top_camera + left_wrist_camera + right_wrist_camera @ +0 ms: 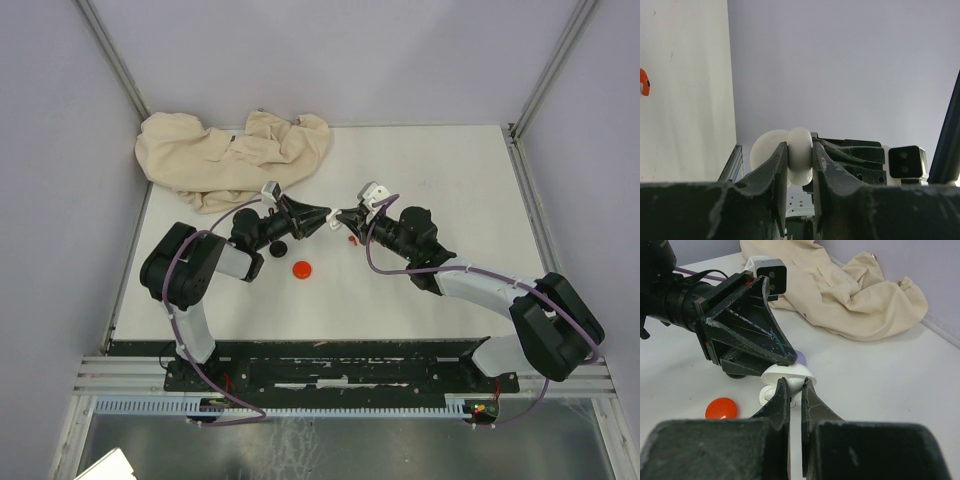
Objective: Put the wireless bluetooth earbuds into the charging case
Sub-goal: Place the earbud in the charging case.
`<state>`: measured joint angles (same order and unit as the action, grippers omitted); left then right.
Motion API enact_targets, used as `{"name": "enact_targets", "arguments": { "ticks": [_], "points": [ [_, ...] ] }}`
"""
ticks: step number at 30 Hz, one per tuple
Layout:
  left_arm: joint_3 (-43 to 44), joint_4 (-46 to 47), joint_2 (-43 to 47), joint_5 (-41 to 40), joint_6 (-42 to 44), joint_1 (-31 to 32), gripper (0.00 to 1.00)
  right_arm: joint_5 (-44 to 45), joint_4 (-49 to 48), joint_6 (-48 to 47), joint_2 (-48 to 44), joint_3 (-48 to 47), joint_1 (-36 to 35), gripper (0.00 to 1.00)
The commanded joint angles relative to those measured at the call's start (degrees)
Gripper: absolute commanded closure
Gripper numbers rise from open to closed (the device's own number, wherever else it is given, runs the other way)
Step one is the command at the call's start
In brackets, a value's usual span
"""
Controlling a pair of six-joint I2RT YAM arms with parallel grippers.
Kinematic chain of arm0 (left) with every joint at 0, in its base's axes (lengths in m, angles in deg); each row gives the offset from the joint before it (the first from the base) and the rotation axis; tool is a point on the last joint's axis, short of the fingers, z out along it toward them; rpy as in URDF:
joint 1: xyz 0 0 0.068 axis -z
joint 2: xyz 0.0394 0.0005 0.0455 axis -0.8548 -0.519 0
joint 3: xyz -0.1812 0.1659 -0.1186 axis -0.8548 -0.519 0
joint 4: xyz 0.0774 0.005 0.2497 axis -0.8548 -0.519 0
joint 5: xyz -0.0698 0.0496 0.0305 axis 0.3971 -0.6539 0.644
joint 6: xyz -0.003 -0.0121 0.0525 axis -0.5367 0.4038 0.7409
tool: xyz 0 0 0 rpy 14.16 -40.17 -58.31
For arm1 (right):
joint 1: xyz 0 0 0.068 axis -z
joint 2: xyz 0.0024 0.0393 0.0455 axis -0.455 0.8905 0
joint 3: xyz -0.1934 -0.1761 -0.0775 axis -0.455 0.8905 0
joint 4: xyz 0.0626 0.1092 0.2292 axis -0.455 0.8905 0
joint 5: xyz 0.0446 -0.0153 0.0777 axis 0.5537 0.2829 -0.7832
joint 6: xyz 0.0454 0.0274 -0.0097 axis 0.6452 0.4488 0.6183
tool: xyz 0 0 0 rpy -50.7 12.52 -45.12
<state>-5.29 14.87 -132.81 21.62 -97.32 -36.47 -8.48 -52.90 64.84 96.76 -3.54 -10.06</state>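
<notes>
1. Top view: shows the left tool (325, 214) and the right tool (341, 216) tip to tip over the middle of the bench (450, 180); also a red earbud (352, 240) lying just beside the right tool, a red disc (302, 269) toward the near edge, and a beige cloth (235, 155) at the far left corner.
2. Left wrist: shows the left tool clamped on the white charging case (800, 152).
3. Right wrist: shows the right tool's fingers pressed together, tips at the case; cannot tell whether anything tiny is pinched.
</notes>
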Motion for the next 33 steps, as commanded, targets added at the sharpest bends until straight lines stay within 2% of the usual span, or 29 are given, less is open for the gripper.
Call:
{"name": "enact_targets", "arguments": {
  "ticks": [1, 17, 19, 22, 33],
  "points": [
    [1.89, 4.30, 0.43, -0.27, -1.95, 0.15, 0.97, -0.18, -1.45, 0.30, 0.40, -0.48, -0.31, 0.99],
    [1.98, 4.33, 1.18, -0.37, -2.06, 0.13, 0.97, 1.25, 0.15, 1.18, 0.61, -0.82, -0.31, 0.98],
    [1.98, 4.35, 1.18, -0.45, -2.06, 0.14, 0.97, 2.00, 0.75, 2.04, 0.54, -1.19, -0.26, 0.92],
    [1.98, 4.33, 1.07, -0.46, -2.06, 0.15, 0.97, 2.39, 2.61, 2.48, 0.37, -1.93, -0.28, 0.79],
    [1.81, 4.44, 0.71, -0.63, -1.89, 0.12, 0.97, 2.14, 1.04, 4.77, -0.79, -2.09, -0.26, 0.63]
  ]
}}
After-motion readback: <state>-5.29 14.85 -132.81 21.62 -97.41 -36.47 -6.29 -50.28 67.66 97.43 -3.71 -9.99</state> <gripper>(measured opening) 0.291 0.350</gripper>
